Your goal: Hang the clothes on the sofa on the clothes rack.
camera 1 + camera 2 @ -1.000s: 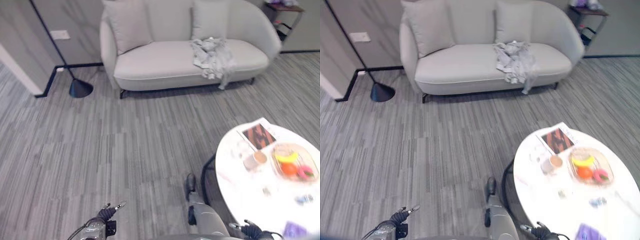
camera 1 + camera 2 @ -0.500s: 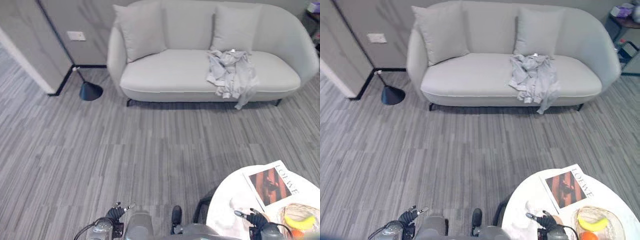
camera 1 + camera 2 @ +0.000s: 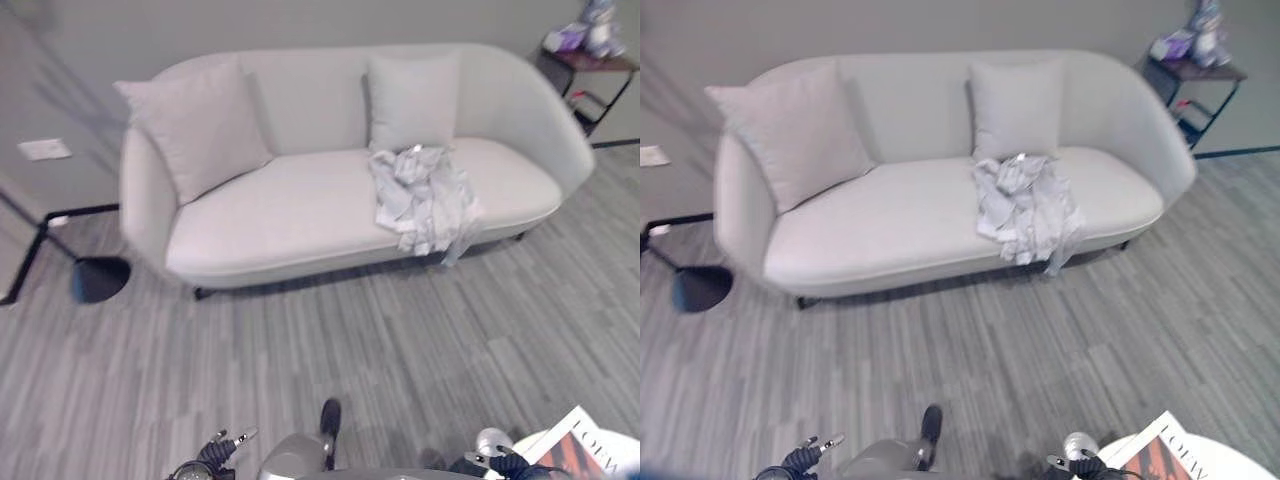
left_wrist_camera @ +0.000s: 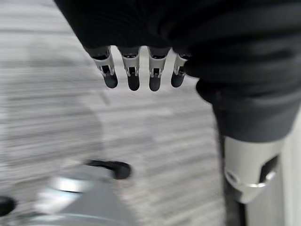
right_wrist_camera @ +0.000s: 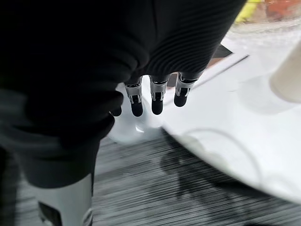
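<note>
A crumpled light-grey garment [image 3: 425, 200] lies on the right half of a pale sofa [image 3: 290, 215], with its hem hanging over the seat's front edge. My left hand [image 3: 215, 455] sits low at the view's bottom edge, far from the sofa. In its wrist view the fingers [image 4: 134, 70] hang straight over the floor and hold nothing. My right hand [image 3: 498, 464] is low at the bottom right. Its fingers [image 5: 157, 96] hang relaxed and empty beside the rim of a white table [image 5: 225, 122].
Two cushions [image 3: 200, 125] lean on the sofa's back. A dark floor lamp base [image 3: 98, 278] stands left of the sofa. A small shelf [image 3: 585, 60] stands at the back right. A magazine [image 3: 590, 450] lies on the white table at bottom right. Striped grey floor [image 3: 400, 340] lies between me and the sofa.
The whole picture has shifted: the sofa now looks larger and nearer, and most of the white table has slid out at bottom right. Both hands stay low and empty.
</note>
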`<state>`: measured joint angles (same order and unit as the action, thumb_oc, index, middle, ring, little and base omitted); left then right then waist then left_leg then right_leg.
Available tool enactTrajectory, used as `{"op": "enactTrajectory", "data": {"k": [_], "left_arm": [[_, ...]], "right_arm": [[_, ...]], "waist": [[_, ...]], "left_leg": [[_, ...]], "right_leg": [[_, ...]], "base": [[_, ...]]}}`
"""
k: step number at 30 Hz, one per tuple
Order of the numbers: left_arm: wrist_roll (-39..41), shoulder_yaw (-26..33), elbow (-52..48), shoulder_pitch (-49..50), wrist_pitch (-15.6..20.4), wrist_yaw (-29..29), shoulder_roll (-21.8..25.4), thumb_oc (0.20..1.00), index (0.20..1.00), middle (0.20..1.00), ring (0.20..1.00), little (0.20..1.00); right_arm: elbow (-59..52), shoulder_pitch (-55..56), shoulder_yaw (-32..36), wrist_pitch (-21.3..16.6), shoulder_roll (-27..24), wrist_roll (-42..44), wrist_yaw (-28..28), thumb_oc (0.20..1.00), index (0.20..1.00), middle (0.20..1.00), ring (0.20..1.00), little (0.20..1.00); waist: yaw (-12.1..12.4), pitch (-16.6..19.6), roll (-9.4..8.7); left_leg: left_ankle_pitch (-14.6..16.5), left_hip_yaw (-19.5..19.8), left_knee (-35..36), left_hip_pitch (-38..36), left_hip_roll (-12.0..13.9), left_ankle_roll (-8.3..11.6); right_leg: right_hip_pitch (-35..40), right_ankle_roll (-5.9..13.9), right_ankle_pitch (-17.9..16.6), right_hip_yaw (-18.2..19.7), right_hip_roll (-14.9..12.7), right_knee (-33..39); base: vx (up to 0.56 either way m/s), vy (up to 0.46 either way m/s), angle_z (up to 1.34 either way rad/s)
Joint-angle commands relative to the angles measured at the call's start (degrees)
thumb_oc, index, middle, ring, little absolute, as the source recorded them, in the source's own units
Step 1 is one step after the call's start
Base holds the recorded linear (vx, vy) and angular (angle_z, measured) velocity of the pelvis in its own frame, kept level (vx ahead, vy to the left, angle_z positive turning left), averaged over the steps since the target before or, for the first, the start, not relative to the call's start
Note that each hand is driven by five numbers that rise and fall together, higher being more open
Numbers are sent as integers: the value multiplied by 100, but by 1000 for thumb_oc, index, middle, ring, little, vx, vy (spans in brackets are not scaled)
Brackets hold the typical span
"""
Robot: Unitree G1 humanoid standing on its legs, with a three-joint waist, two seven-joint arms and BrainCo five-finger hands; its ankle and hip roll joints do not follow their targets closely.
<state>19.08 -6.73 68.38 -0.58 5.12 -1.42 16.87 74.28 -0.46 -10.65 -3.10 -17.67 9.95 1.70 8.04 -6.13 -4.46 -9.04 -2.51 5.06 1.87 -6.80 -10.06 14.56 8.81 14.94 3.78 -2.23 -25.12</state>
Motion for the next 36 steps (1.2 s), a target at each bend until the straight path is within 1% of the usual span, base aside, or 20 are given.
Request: {"op": "enactTrajectory", "data": {"k": [1, 2, 3, 4, 5, 6, 7, 9, 11, 12, 13, 14, 15, 16, 19, 26, 33, 34, 35, 36], "left_arm": [[23, 103, -60, 64, 84, 36, 151, 1000, 1000, 1000, 1000, 1000], [42, 93, -76, 48, 79, 48, 182, 1000, 1000, 1000, 1000, 1000], [28, 82, -74, 34, 65, 44, 199, 1000, 1000, 1000, 1000, 1000], [8, 71, -70, 6, 47, 56, 217, 1000, 1000, 1000, 1000, 1000], [-3, 72, -65, -6, 45, 69, 221, 1000, 1000, 1000, 1000, 1000], [-3, 72, -65, -5, 45, 69, 223, 1000, 1000, 1000, 1000, 1000], [-18, 49, 21, -59, 62, 74, 212, 1000, 1000, 1000, 1000, 1000], [-79, 32, 110, -93, 74, 106, 205, 1000, 1000, 1000, 1000, 1000], [-122, 26, 204, -137, 75, 140, 200, 1000, 1000, 1000, 1000, 1000], [-198, -2, 333, -159, 30, 159, 222, 1000, 1000, 1000, 1000, 1000], [-198, -1, 334, -160, 30, 159, 222, 1000, 1000, 1000, 1000, 1000], [-287, -31, 332, -176, 80, 139, 187, 1000, 1000, 1000, 1000, 1000], [-287, -32, 332, -176, 81, 139, 187, 1000, 1000, 1000, 1000, 1000], [-306, -16, 384, -155, 79, 119, 127, 1000, 1000, 1000, 1000, 1000], [-432, -71, 483, -71, 70, 74, 11, 1000, 1000, 1000, 1000, 1000], [-536, -221, 442, -71, 64, 55, -88, 1000, 1000, 1000, 1000, 1000], [-539, -258, 409, -70, 73, 54, -104, 1000, 1000, 1000, 1000, 1000], [-435, -214, 295, -93, 63, 80, -50, 1000, 1000, 1000, 1000, 1000], [-435, -214, 295, -95, 62, 80, -51, 1000, 1000, 1000, 1000, 1000], [-373, -202, 187, -106, 66, 63, -18, 1000, 1000, 1000, 1000, 1000]], "right_arm": [[-342, -128, 13, -55, -353, 0, -21, 1000, 1000, 1000, 1000, 1000], [-346, -164, -3, -52, -349, 11, -31, 1000, 1000, 1000, 1000, 1000], [-366, -172, -27, -41, -335, -14, -30, 1000, 1000, 1000, 1000, 1000], [-369, -161, -76, -33, -292, -41, -14, 1000, 1000, 1000, 1000, 1000], [-368, -156, -68, -25, -295, -28, -16, 1000, 1000, 1000, 1000, 1000], [-368, -154, -69, -25, -294, -28, -16, 1000, 1000, 1000, 1000, 1000], [-370, -164, -54, -18, -288, -24, -18, 1000, 1000, 1000, 1000, 1000], [-374, -170, -61, -8, -275, -3, -5, 1000, 1000, 1000, 1000, 1000], [-370, -174, -61, 0, -254, 52, 18, 1000, 1000, 1000, 1000, 1000], [-311, -161, -89, 9, -281, 66, 47, 1000, 1000, 1000, 1000, 1000], [-311, -161, -89, 9, -281, 66, 47, 1000, 1000, 1000, 1000, 1000], [-269, -48, -59, 25, -244, 18, 26, 1000, 1000, 1000, 1000, 1000], [-269, -46, -58, 25, -243, 18, 27, 1000, 1000, 1000, 1000, 1000], [-231, 25, 0, 31, -258, -22, 35, 1000, 1000, 1000, 1000, 1000], [-87, 141, 93, 38, -281, -31, 29, 1000, 1000, 1000, 1000, 1000], [-12, 208, 149, 41, -274, -9, 42, 1000, 1000, 1000, 1000, 1000], [-2, 219, 189, 31, -281, 31, 68, 1000, 1000, 1000, 1000, 1000], [-157, 93, 281, -4, -337, 120, 125, 1000, 1000, 1000, 1000, 1000], [-158, 93, 282, -3, -338, 120, 125, 1000, 1000, 1000, 1000, 1000], [-291, 4, 316, -18, -397, 163, 132, 1000, 1000, 1000, 1000, 1000]], "waist": [[163, -53, 153], [126, -114, 194], [99, -156, 262], [64, -191, 411], [27, -193, 416], [-4, -217, 413], [-47, -244, 432], [-137, -286, 414], [-255, -429, 386], [-282, -488, 357], [-284, -491, 358], [-309, -460, 295], [-310, -466, 296], [-330, -380, 256], [-347, -188, 225], [-423, -59, 222], [-447, -31, 238], [-469, -94, 306], [-451, -82, 304], [-458, -212, 342]], "left_leg": [[228, 256, -6, 204, 90, 819], [295, 342, -6, 86, 101, 770], [375, 430, -6, -7, 146, 732], [524, 539, -6, -202, 258, 703], [603, 580, -6, -276, 249, 717], [610, 611, -6, -307, 240, 720], [688, 672, -6, -378, 255, 754], [775, 790, -6, -473, 220, 768], [847, 946, -6, -613, 188, 796], [888, 996, -6, -673, 176, 805], [889, 998, -6, -677, 177, 805], [928, 1060, -6, -723, 137, 819], [930, 1061, -6, -731, 137, 819], [984, 1015, -6, -761, 149, 839], [1031, 977, -6, -812, 226, 901], [1110, 909, -6, -860, 315, 966], [1144, 885, -6, -882, 324, 968], [1204, 845, -6, -882, 332, 873], [1205, 827, -6, -868, 332, 873], [1226, 820, -6, -893, 309, 785]], "right_leg": [[-796, 236, -2087, 70, -307, 392], [-993, 197, -2300, 17, -310, -13], [-1196, 117, -2255, -79, -340, -352], [-1624, -73, -1891, -461, -509, -445], [-1632, -159, -1606, -680, -603, -27], [-1583, -162, -1589, -715, -614, -17], [-1643, -192, -1379, -900, -603, 634], [-1787, -149, -1421, -776, -483, 1266], [-2011, -60, -1689, -510, -320, 1794], [-2063, -44, -1788, -466, -283, 1983], [-2058, -44, -1788, -468, -283, 1984], [-1878, -6, -1857, -383, -305, 2223], [-1868, -6, -1857, -385, -305, 2226], [-1671, -10, -1946, -421, -347, 2541], [-1322, -47, -1978, -530, -327, 2872], [-1116, -83, -1881, -566, -309, 3007], [-1086, -85, -1855, -540, -315, 3012], [-1425, -26, -1750, -392, -344, 2393], [-1465, -26, -1731, -371, -342, 2352], [-1880, 37, -1668, -236, -282, 1631]], "base": [[123, 159, 7], [105, 145, 9], [191, 179, 27], [220, 130, 47], [194, 87, 55], [146, -9, 53], [118, -34, 52], [141, -48, 44], [111, -64, 45], [78, -45, 55], [88, -51, 52], [38, -31, 57], [107, -78, 61], [105, -76, 58], [135, -105, 14], [55, -36, -18], [20, 11, -2], [-2, 76, -2], [-41, 146, -39], [-45, 92, -48]]}}
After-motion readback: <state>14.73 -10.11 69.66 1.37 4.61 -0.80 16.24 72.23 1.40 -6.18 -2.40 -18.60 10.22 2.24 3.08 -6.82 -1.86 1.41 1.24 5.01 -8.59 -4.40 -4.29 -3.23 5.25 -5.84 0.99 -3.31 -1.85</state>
